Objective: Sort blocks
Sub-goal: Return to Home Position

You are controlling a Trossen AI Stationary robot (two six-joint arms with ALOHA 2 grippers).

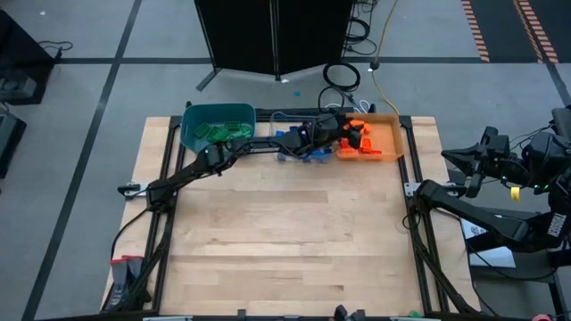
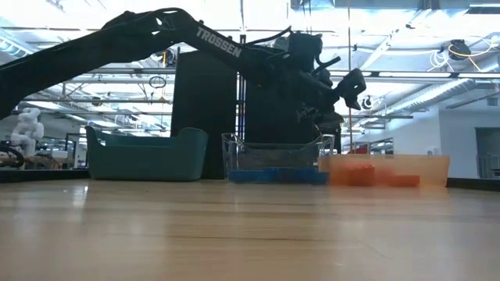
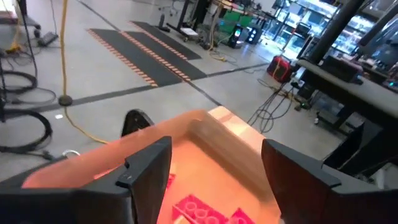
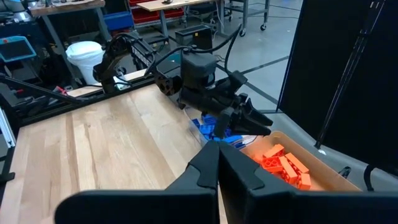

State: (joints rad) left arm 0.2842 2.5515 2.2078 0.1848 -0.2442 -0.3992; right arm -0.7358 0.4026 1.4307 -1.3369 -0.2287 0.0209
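**Plan and level views of the sorting table.** The table is made of pale, smooth wooden planks edged by black metal rails. Seen from above, three thin-walled plastic bins stand in a row along its 12 o'clock edge:

- an opaque teal bin with rounded corners, at 11 o'clock
- a clear bin at 12 o'clock
- a translucent orange bin at 1 o'clock

The task's bricks are small, rectangular, studded and glossy, and they lie inside the bins. The green blocks are in the teal bin, the blue blocks in the clear bin, and the orange-red blocks in the orange bin.

The dark, jointed left arm rises from its base at 9 o'clock and stretches diagonally towards 1 o'clock. It passes over the clear bin and hides part of that bin and of the blue blocks from above. The left gripper hangs over the orange bin, raised above its rim. Its two flat dark fingers are spread wide with nothing between them, and the orange-red blocks lie below the gap.

The right arm sits folded off the table at 3 o'clock. The right gripper faces the table with its fingers pressed together and nothing held.

Beyond the 12 o'clock edge stand a tall black panel and a coiled black cable on the grey floor
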